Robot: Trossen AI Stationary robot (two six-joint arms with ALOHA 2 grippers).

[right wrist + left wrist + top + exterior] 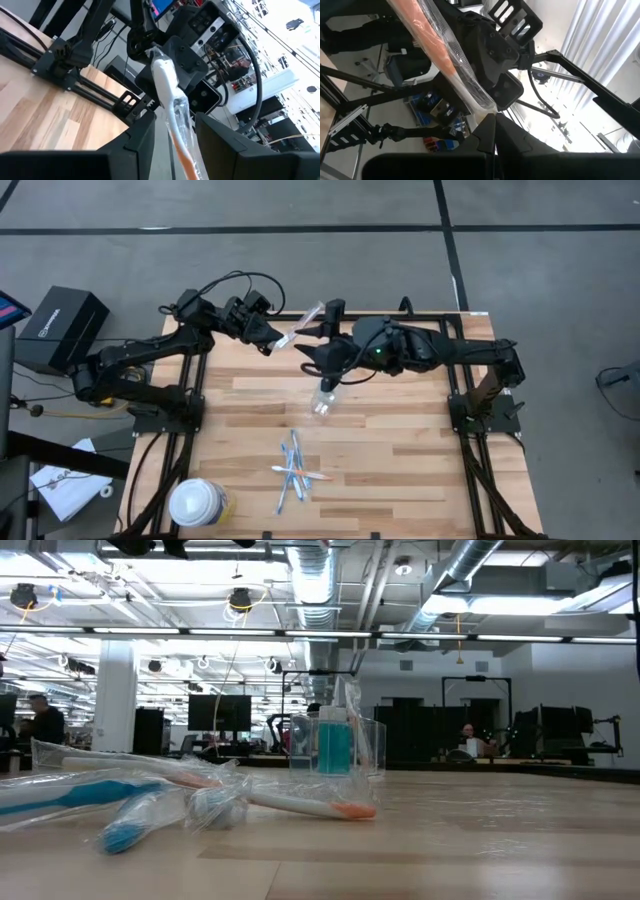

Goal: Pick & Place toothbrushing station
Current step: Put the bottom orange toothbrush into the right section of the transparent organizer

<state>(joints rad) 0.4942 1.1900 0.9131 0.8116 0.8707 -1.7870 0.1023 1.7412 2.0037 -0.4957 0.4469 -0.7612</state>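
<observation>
Midair above the far edge of the table (400,440), my left gripper (274,341) pinches one end of a wrapped toothbrush (303,324), fingers pressed together on it, while my right gripper (312,340) stands part-open around the other end, its fingers (137,137) flanking the crinkly film. I judge it light, stiff along the handle and slippery in its wrapper, best held mid-handle rather than on loose plastic. Below, the clear cup (325,401) lies near mid-table; the other toothbrushes (293,470) are heaped nearer the front edge.
</observation>
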